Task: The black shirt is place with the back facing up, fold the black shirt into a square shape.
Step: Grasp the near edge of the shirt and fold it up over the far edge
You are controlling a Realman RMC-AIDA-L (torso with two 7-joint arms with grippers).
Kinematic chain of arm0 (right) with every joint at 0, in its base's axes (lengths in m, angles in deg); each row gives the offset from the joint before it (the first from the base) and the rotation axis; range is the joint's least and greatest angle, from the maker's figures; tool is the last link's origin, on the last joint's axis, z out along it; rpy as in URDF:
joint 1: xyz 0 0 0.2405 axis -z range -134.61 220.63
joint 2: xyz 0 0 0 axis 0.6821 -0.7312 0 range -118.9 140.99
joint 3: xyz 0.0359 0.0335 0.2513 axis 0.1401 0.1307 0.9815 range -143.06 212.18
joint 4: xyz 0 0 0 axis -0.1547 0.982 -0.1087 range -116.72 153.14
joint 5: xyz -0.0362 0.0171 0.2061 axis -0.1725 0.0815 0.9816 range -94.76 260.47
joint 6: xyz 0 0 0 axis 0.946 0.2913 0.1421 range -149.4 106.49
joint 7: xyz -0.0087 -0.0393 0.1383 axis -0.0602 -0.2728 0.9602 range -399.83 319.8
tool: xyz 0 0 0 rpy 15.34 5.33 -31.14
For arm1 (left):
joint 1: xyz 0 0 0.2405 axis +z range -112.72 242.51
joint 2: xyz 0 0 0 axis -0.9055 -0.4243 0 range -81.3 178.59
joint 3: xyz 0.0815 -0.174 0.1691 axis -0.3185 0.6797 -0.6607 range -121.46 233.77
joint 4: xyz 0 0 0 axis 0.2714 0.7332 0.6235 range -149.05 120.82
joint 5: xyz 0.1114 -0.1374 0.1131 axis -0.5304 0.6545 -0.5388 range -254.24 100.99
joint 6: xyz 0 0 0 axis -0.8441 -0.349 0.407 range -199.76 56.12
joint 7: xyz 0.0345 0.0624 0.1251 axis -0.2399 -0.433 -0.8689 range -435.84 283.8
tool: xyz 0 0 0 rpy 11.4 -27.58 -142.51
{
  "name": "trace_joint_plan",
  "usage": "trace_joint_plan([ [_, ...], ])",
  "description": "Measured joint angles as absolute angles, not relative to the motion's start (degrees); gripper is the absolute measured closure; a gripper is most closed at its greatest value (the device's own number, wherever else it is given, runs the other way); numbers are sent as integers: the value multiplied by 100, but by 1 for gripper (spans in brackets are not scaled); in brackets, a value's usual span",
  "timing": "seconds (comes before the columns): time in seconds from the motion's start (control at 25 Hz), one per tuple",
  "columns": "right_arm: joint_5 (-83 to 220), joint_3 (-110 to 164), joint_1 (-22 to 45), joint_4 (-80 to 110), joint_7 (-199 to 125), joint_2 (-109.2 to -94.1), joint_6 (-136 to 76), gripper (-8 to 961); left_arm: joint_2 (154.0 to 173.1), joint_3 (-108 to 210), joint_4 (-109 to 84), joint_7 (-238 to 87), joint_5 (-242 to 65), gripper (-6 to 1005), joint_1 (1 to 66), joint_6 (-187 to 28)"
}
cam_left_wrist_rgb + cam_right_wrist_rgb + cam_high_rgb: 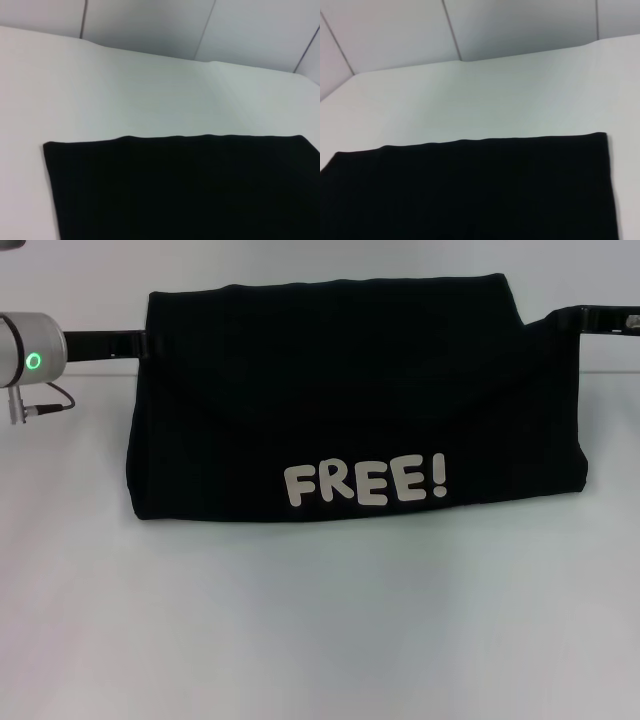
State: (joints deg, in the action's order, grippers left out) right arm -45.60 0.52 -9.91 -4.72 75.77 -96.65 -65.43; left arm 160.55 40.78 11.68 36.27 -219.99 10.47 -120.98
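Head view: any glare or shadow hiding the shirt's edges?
Head view: even light, no glare; the shirt reads as flat black with folds barely visible, edges crisp against the table. Both wrist views: soft, slightly blurred, cloth detail lost.

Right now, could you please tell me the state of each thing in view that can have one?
black shirt: partly folded, a wide band, not yet square; white "FREE!" lettering showing near its front edge.
left gripper: at the shirt's far left corner, at the cloth's edge.
right gripper: at the shirt's far right corner, at the cloth's edge.
table: white, bearing the shirt.
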Motion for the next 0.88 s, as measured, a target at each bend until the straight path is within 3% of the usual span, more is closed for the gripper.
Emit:
trace_joint_plan([
  [0.4,-4553,35,-1006,-255,7488,-9735,-6153,776,16141,3982,903,3437,-21963,911,964,-11613],
  [0.72,-4536,64,-966,-153,7280,-9949,-5968,766,16263,3954,788,3275,-21934,878,1024,-11450],
  [0.88,-4548,40,-952,-139,7292,-9965,-5982,762,16293,3959,811,3378,-21929,862,1039,-11454],
])
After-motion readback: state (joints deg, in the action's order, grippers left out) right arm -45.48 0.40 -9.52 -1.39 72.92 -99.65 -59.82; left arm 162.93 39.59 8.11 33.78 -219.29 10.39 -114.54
